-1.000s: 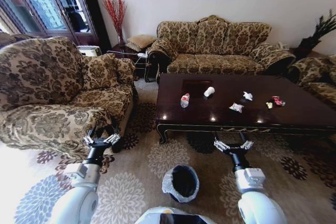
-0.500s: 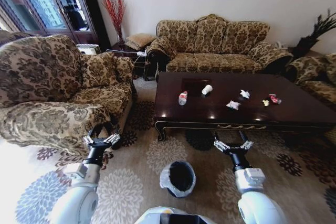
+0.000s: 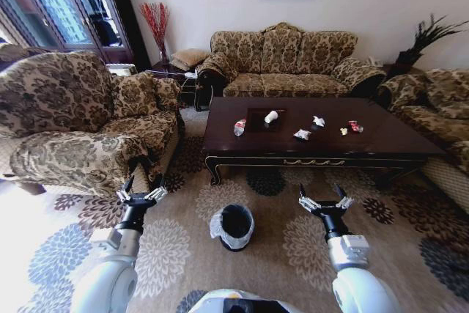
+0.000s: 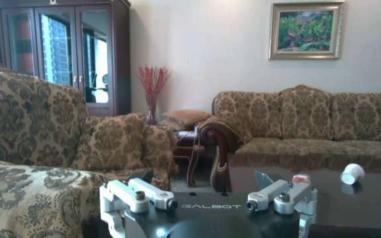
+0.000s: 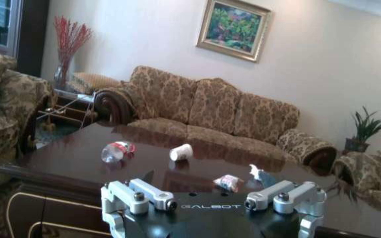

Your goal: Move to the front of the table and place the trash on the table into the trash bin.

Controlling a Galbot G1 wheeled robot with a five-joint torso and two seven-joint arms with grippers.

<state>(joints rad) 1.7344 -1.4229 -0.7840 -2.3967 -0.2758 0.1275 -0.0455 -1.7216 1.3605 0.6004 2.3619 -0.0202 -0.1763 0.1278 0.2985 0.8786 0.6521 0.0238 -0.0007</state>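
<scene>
From the head camera I see the tabletop [image 3: 396, 137] ahead of me across the patterned rug [image 3: 278, 210], with the trash strung along its middle. From left to right there is a clear bottle [image 3: 239, 127] with a red label lying on its side, a white paper cup [image 3: 271, 116] tipped over, a crumpled wrapper [image 3: 302, 134], a second white wrapper [image 3: 318, 120], a small yellowish scrap [image 3: 343, 131] and a crushed red-and-white can [image 3: 355, 126]. All of them lie apart from one another.

The trash bin [image 3: 232, 226], white-rimmed with a black liner, stands on the rug between me and the table, about midway between my left arm and my right.

My left hand [image 3: 142, 195] hangs low over the rug by the armchair [image 3: 80, 126], fingers spread wide and holding nothing. My right hand [image 3: 325, 201] hangs over the rug in front of the table, likewise spread and empty.

The left wrist camera looks past its open hand [image 4: 209, 196] and catches the cup [image 4: 352, 173] plus a red-topped bit that is probably the bottle [image 4: 301, 178], half hidden behind a finger. The right wrist camera, over its own open hand [image 5: 210, 195], gives a closer look at the bottle [image 5: 115, 150], cup [image 5: 181, 151] and both wrappers [image 5: 229, 181] [image 5: 258, 172], with the sofa [image 5: 197, 111] behind.
</scene>
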